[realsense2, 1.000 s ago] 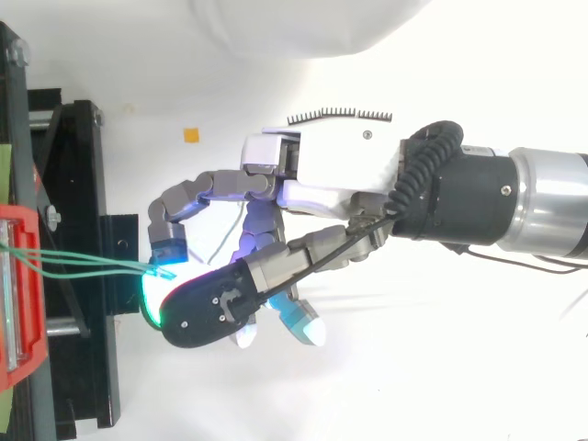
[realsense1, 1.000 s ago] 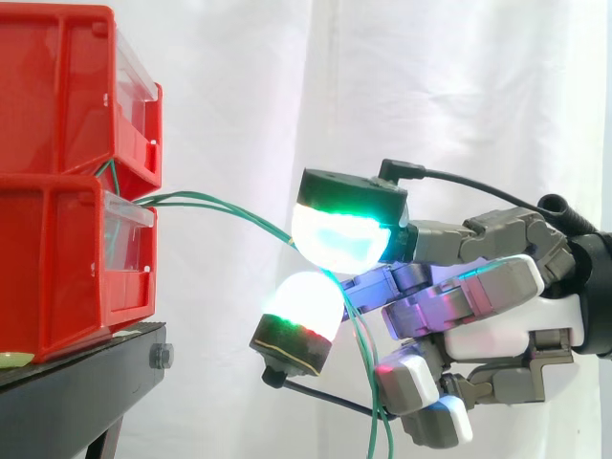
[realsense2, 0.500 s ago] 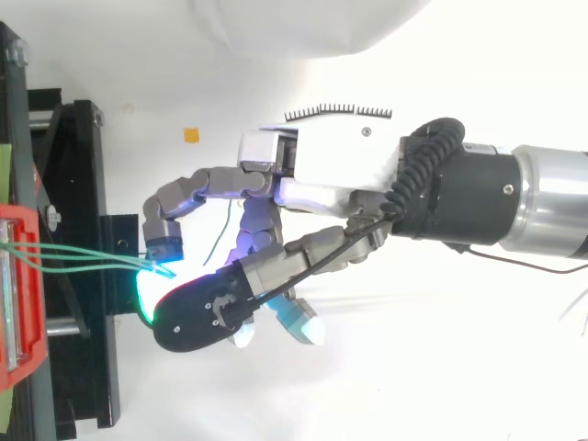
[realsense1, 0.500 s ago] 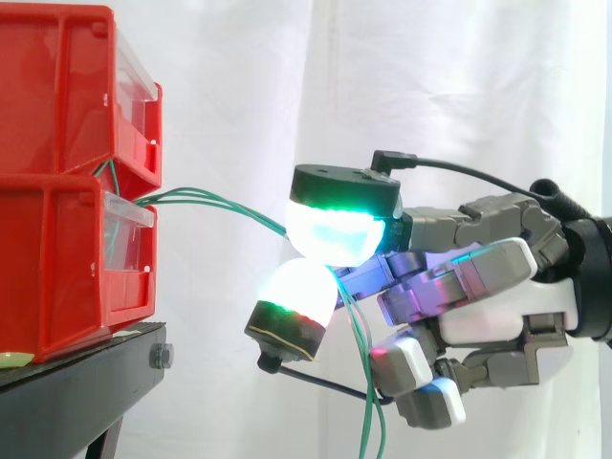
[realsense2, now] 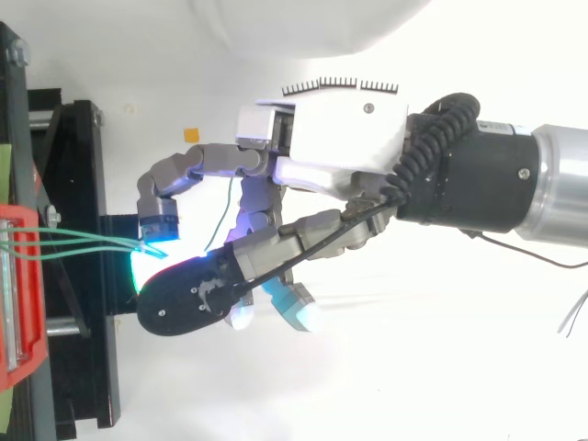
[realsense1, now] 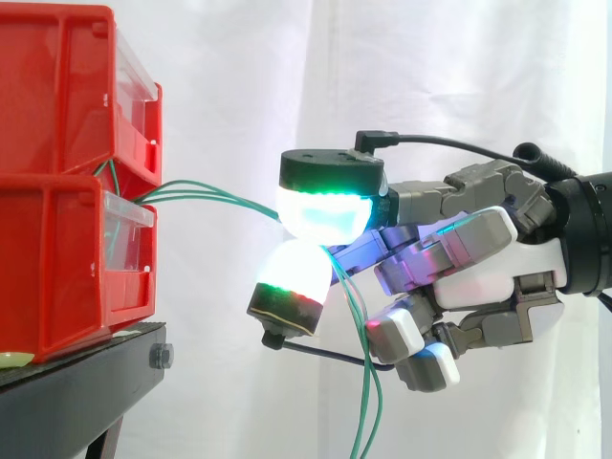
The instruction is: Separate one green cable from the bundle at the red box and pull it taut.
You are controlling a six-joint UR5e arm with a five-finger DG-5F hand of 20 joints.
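Cables [realsense1: 206, 194] left the gap between the upper bin [realsense1: 57, 86] and the lower bin [realsense1: 57, 268], at the bins' front edge. Both bins were red and stacked on a black stand [realsense1: 76, 382], with a white curtain [realsense1: 430, 76] behind.

In the side view:
- The cables were green and thin, and ran together as a small bundle of strands. I could not tell the strands apart along most of the run.
- From the bins they went right in a shallow arc, not a straight line, and sloped down to my hand [realsense1: 497, 277].
- My hand came in from the right with its palm roughly level with the lower of the bins, and well apart from them.
- My two leading pads [realsense1: 325, 212] were closed against each other, one above and one below. The upper glowed cyan with a green rim, the lower white with a green and red rim.
- The cables passed between those two pads and were pinched there. I could not tell whether the pinch held one strand or all of them.
- Past the pinch the cables dropped loose, just beside my lower fingers, to the bottom edge.
- My remaining fingers were curled under the palm, with nothing visible in them.

In the top view:
- The cables [realsense2: 83, 241] crossed over the stand [realsense2: 87, 184] from the bin [realsense2: 18, 276] at the left edge.
- They met my hand [realsense2: 340, 138] at the glowing pads.
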